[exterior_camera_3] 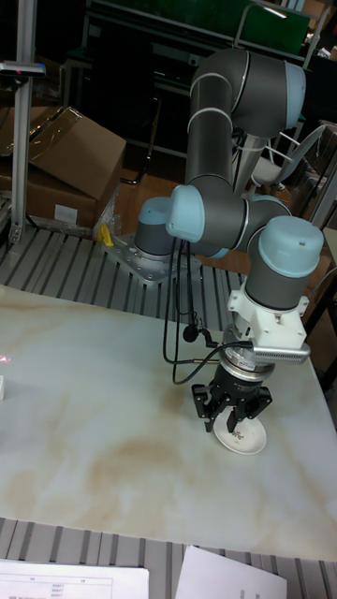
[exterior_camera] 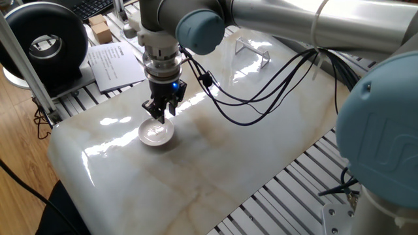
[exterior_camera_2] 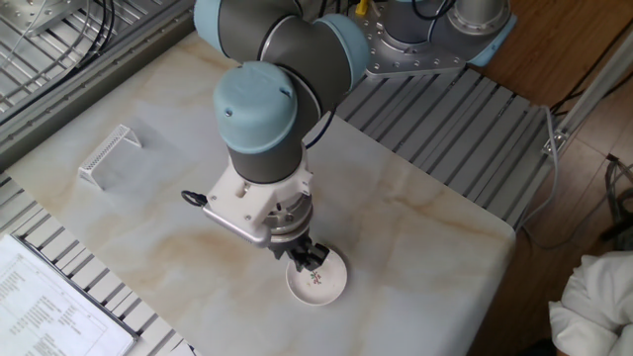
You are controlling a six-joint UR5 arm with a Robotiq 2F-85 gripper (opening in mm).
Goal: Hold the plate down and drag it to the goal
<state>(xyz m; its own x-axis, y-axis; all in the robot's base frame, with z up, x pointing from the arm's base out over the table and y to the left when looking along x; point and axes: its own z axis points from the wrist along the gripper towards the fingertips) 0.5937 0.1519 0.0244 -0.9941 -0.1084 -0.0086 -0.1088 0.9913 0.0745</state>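
Note:
The plate (exterior_camera: pixel 156 134) is a small white dish near the left end of the marble table (exterior_camera: pixel 215 156). It also shows as the plate (exterior_camera_2: pixel 317 280) and the plate (exterior_camera_3: pixel 241 435). My gripper (exterior_camera: pixel 159 118) points straight down with its fingers about half open, the tips over the plate's inside near its rim. Contact with the plate cannot be told. The gripper (exterior_camera_2: pixel 306 260) covers part of the dish there, as does the gripper (exterior_camera_3: pixel 232 423). The goal (exterior_camera: pixel 253 51), a white bracket, stands far off at the table's other end, seen too as the goal (exterior_camera_2: pixel 108 156).
Printed paper sheets (exterior_camera: pixel 115 62) and a black round device (exterior_camera: pixel 48 40) lie beyond the table's left end. Black cables (exterior_camera: pixel 261 98) hang from the arm over the table's middle. Another sheet (exterior_camera_2: pixel 47 309) lies on the slatted frame. Cardboard boxes (exterior_camera_3: pixel 65 173) stand behind.

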